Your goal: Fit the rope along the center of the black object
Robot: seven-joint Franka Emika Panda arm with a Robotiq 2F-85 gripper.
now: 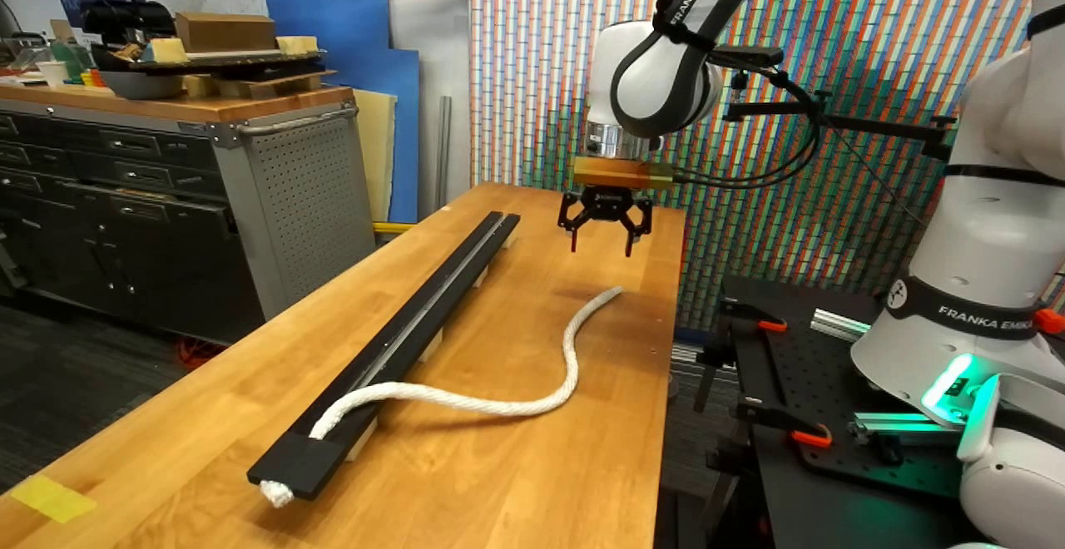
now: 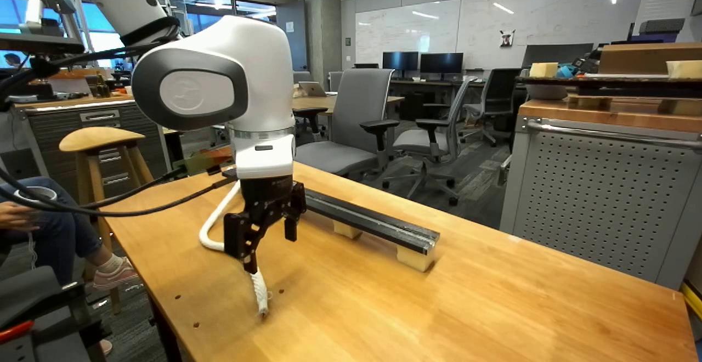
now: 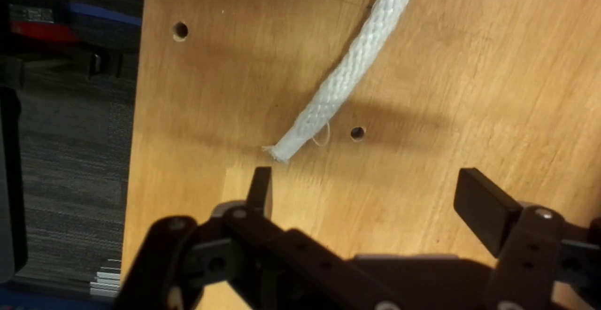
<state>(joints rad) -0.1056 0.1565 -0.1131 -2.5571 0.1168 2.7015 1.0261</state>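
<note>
Where loose, rope [image 1: 499, 407] askew to rail [image 1: 395, 348]

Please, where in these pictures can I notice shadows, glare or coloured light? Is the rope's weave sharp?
Wrist view: soft shadow bands on the table either side of the rope, whose weave reads clearly; the hand is dark. In an exterior view: bright glare streaks on the whiteboard. In an exterior view: green light glowing on the robot's base.

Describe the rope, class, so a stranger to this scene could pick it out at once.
Find the long wooden table, then the straight black rail running lengthwise along it. From one end of that rail, the rope snakes out over the table. Unlike the rail, it is white, braided and curved, with a frayed tip.
</note>
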